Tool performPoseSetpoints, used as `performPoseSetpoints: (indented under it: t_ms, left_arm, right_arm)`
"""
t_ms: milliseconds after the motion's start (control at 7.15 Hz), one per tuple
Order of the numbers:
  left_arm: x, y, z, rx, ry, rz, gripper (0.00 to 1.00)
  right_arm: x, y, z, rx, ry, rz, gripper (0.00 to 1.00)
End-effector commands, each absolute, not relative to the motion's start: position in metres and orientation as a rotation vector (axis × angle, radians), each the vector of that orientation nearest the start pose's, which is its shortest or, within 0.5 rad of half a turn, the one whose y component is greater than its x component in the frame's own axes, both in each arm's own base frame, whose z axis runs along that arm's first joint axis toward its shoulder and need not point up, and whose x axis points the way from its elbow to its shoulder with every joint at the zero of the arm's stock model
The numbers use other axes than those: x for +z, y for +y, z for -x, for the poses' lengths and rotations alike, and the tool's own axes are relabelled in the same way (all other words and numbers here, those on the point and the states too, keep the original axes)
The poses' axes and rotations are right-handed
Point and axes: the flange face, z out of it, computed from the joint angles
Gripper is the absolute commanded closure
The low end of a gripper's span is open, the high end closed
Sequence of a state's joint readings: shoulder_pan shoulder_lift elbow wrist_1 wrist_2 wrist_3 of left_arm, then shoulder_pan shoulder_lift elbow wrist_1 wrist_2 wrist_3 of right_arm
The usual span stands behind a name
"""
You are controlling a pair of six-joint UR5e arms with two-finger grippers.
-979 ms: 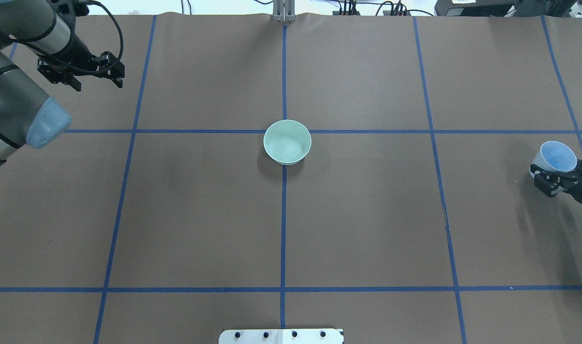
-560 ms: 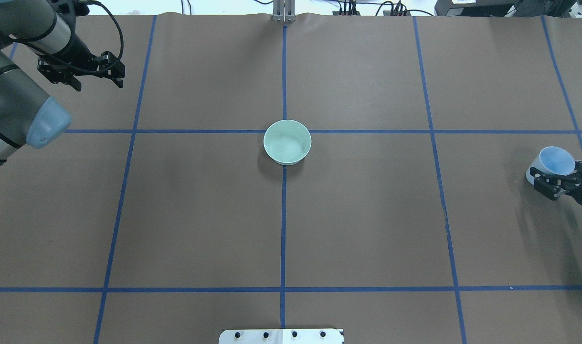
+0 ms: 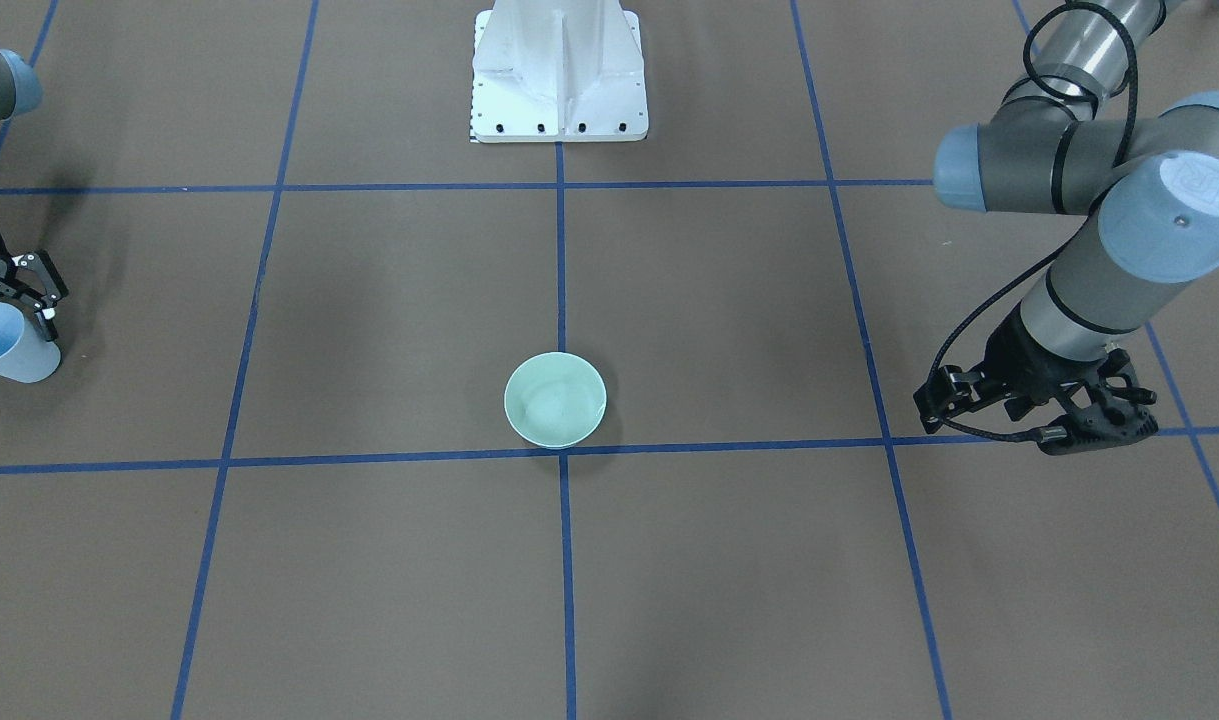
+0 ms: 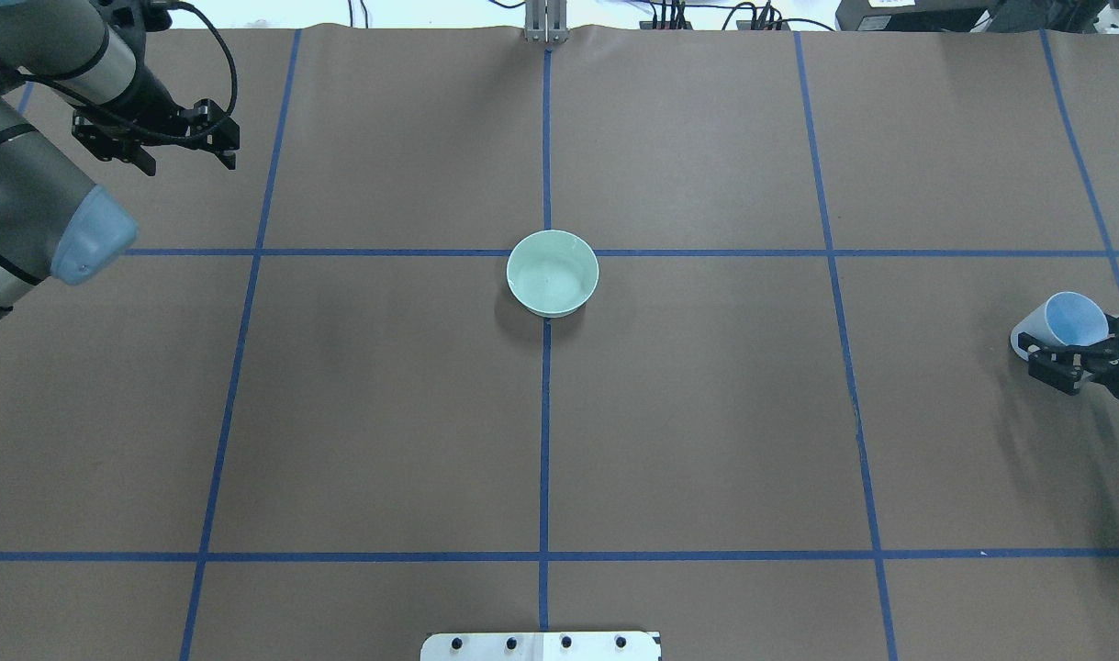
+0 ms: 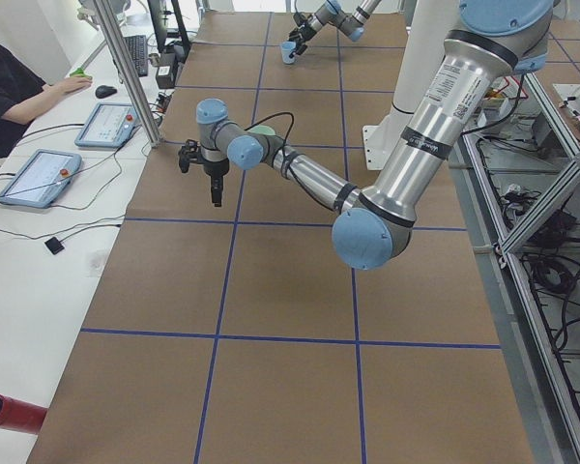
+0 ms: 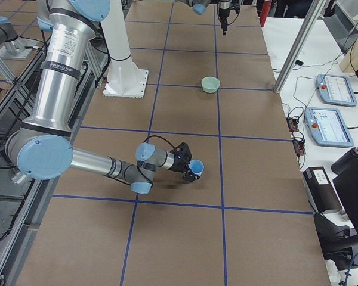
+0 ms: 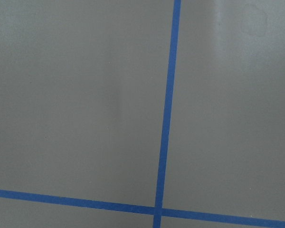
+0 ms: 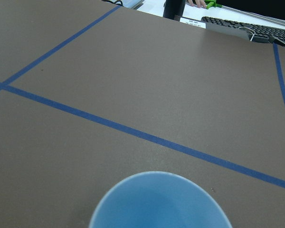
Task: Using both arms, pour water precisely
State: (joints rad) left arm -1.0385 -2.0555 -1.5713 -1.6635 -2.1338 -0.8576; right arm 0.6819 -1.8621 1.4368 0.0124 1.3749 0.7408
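Mid-table stands a green bowl (wide bare mat around it); white pedestal behind.

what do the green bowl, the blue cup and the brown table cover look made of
Green bowl: likely glazed ceramic, possibly glossy plastic; smooth mint surface with a soft sheen inside.
Blue cup: probably thin plastic or coated paper; thin rim, whitish outside, matte blue inside.
Brown table cover: looks like matte paper; no glare, wavy far edge.

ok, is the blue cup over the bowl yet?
No, the blue cup stands by the open right gripper near the table's edge, far from the green bowl at the centre.
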Motion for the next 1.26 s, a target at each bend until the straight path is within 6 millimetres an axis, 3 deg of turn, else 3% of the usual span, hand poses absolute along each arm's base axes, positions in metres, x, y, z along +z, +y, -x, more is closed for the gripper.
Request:
performPoseSetpoints:
  t_ms: [0,560,840,1119]
  left_arm:
    - [0.371,-0.622,-0.273,-0.146,0.780,-0.082,0.00]
    - [0.372,-0.621,-0.273,-0.148,0.780,-0.080,0.00]
    - [0.372,-0.621,-0.273,-0.147,0.780,-0.081,0.00]
    - [0.363,-0.622,-0.276,-0.138,0.793,-0.097,0.00]
  right_arm:
    - [0.664,-0.339,0.183,-0.053,-0.780,-0.894,0.02]
    - [0.662,-0.352,0.146,-0.036,-0.804,-0.868,0.02]
    - [0.656,-0.372,0.110,-0.032,-0.842,-0.833,0.02]
    - [0.624,-0.427,0.080,-0.057,-0.839,-0.812,0.02]
